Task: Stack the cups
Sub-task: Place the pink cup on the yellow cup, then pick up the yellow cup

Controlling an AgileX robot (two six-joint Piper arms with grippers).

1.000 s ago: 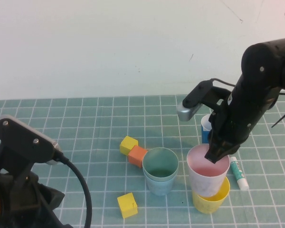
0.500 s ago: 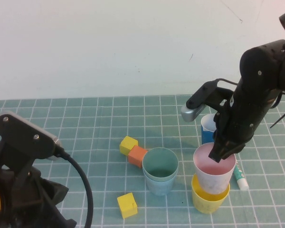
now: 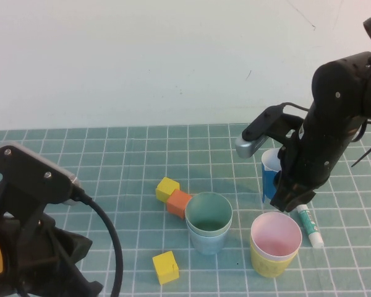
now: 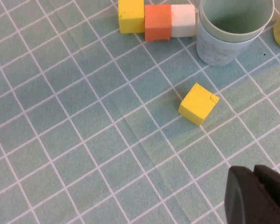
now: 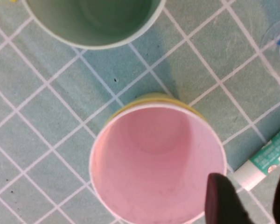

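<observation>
high view: pink cup (image 3: pixel 276 235) just below open right end effector (image 3: pixel 283 202)

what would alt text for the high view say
The pink cup sits nested in the yellow cup, with the open right gripper just above its far rim. A green cup sits in a light blue cup nearby; the shut left gripper stays parked at near left.

Four small cups: green (image 3: pixel 208 211), light blue (image 3: pixel 206 240), pink (image 3: pixel 276 236), yellow (image 3: pixel 269 265). One taller dark blue cup (image 3: pixel 269 176). Four blocks: two yellow (image 3: pixel 167 186) (image 3: pixel 165 266), one orange (image 3: pixel 179 202), one white (image 4: pixel 183 20). One marker (image 3: pixel 310 225).
</observation>
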